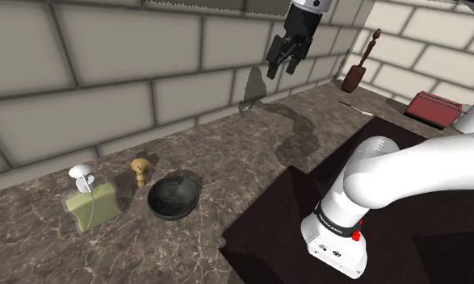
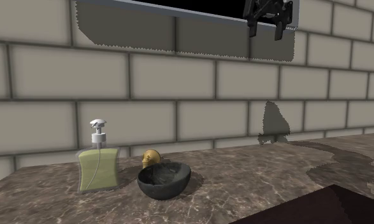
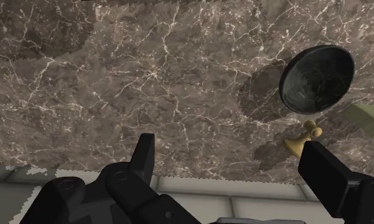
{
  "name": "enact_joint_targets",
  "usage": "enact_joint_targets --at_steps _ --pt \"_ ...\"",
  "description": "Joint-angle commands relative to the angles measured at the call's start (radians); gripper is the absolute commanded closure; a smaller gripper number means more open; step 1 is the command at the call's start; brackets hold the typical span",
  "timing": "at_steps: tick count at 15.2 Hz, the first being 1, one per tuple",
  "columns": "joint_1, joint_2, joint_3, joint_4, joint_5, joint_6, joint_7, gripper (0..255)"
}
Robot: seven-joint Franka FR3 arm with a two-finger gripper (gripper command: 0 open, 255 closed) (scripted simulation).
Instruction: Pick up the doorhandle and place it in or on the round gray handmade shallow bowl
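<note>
**Reaching for the doorhandle**

The jaws are hanging wide apart and empty, high above the tabletop (image 1: 227, 161), well apart from the doorhandle (image 1: 140, 169). It is sitting just beside the bowl (image 1: 174, 198), between it and the soap bottle (image 1: 92, 206), near the wall. A good grasp is probably calling for a straight descent, closing across the narrow stem and avoiding both neighbours. No lettering is showing legibly; the marking on the arm's base is too small to read.

shoulder: high beside the stand (image 1: 267, 234), angled down along the counter (image 1: 227, 153) | second exterior: low, near, facing the brick wall (image 2: 179, 83) | wrist: well above, looking down | all share bowl (image 2: 164, 180) and soap bottle (image 2: 98, 167)
</note>
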Motion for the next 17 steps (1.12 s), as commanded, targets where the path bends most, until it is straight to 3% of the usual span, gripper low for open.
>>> enact_joint_targets --at_steps 1,9,17 --pt "0.000 0.000 0.000 0.000 0.000 0.000 0.000 0" --pt "0.007 0.164 0.122 -0.069 0.061 0.208 0.165 0" --pt "0.000 0.408 0.242 -0.048 0.076 0.409 0.335 0"
